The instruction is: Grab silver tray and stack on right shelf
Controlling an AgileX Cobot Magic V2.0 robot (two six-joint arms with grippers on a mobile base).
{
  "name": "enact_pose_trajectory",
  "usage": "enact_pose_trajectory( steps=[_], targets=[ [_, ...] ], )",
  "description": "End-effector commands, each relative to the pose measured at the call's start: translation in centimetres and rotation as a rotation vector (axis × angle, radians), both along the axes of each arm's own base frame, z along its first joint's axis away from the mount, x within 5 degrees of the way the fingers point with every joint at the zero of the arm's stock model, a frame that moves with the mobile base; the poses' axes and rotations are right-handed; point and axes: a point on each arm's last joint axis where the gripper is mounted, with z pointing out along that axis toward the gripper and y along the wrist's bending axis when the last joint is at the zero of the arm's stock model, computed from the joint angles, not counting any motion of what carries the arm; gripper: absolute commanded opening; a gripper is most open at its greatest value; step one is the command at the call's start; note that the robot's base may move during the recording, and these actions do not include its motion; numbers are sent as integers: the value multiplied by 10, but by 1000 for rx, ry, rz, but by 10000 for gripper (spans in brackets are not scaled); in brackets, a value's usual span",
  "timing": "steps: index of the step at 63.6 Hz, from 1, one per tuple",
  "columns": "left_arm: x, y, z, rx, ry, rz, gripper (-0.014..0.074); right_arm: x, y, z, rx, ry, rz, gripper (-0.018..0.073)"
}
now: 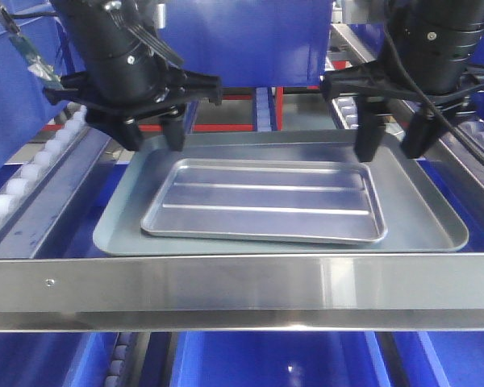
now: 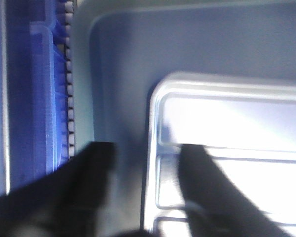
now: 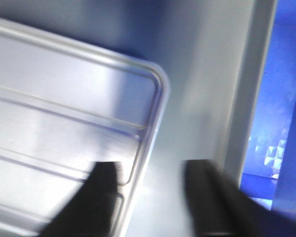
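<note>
Silver tray [image 1: 264,201] lying flat inside grey tray [image 1: 423,222], on shelf behind front bar [image 1: 242,290]. Left gripper [image 1: 152,129] and right gripper [image 1: 397,133] spread wide, empty, above far corners. Wrist views only: fingers [image 2: 207,182] straddling tray rim [image 3: 158,113].

The silver tray [image 1: 264,201] is seen lying inside a larger tray [image 1: 436,218], which is set on the shelf [image 1: 242,292] behind its front bar. Roller tracks [image 1: 32,173] are ranged along the shelf's left side, with more at the right rear. The left gripper [image 1: 152,129] is held above the larger tray's rear left corner, the right gripper [image 1: 395,133] above its rear right. In the wrist views, each gripper's fingers [image 2: 207,192] are shown straddling the silver tray's rim.
</note>
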Motion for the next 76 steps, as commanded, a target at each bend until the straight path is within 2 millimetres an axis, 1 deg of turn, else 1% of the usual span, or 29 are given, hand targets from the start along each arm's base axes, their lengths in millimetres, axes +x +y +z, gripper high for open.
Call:
enact_pose_trajectory(
  steps=[1, 4, 12, 19, 24, 30, 35, 39, 40, 41, 44, 46, 53, 57, 59, 63, 68, 72, 76],
  targets=[
    [1, 2, 35, -40, -92, -5, 462, 1, -3, 31, 15, -116, 12, 622],
    [2, 3, 38, -31, -86, 7, 479, 0, -4, 33, 16, -120, 12, 629],
    [1, 7, 49, 17, -56, 41, 476, -7, -6, 47, 27, -153, 11, 624],
    [-7, 7, 64, 56, -31, -6, 476, -17, -10, 66, 40, -193, 9, 621],
    [-17, 6, 74, 74, -15, -51, 470, -27, -13, 80, 48, -221, 6, 580],
    [-32, 8, 89, 94, -14, -98, 423, -39, -18, 95, 55, -245, 2, 459],
    [-51, 9, 103, 108, -47, -158, 345, -53, -22, 109, 63, -268, -2, 314],
    [-68, 8, 109, 106, -72, -203, 263, -64, -26, 117, 71, -292, -3, 189],
    [-74, 10, 113, 98, -87, -212, 243, -65, -26, 118, 72, -296, -1, 163],
    [-79, 9, 112, 94, -93, -227, 211, -69, -28, 120, 76, -307, -1, 127],
    [-92, 13, 116, 66, -128, -255, 143, -79, -31, 124, 81, -328, 2, 61],
    [-100, 16, 116, 49, -144, -273, 82, -84, -33, 125, 80, -340, 11, 44],
    [-127, 30, 108, -40, -195, -318, -111, -106, -39, 121, 64, -373, 45, 54],
    [-140, 39, 99, -79, -221, -339, -84, -117, -43, 114, 61, -381, 56, 54],
    [-145, 44, 91, -86, -226, -349, -90, -122, -44, 110, 56, -383, 65, 54],
    [-156, 51, 85, -122, -266, -371, -97, -133, -48, 96, 49, -380, 76, 54],
    [-169, 61, 72, -155, -297, -395, -98, -144, -51, 80, 51, -381, 82, 54],
    [-179, 69, 68, -190, -337, -411, -97, -156, -55, 64, 52, -377, 87, 54],
    [-189, 77, 65, -228, -381, -426, -98, -168, -59, 53, 56, -386, 90, 54]
  ],
)
